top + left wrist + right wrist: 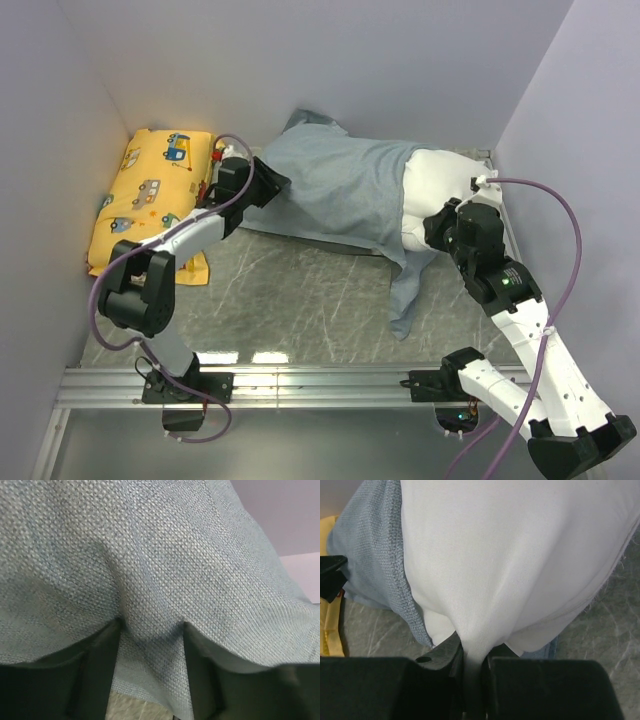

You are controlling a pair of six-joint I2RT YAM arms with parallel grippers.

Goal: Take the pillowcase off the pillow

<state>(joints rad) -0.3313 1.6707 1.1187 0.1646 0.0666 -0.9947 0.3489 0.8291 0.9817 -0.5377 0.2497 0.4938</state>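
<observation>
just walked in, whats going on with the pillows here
Two robot arms are working a grey-blue pillowcase off a white pillow. The right tool is shut on a pinch of the pillow's bare white end. The left tool is at the opposite end, with a fold of pillowcase between its open jaws. The case covers most of the pillow, and only the right end is out. A yellow car-print pillow lies to the left, by the wall.
</observation>
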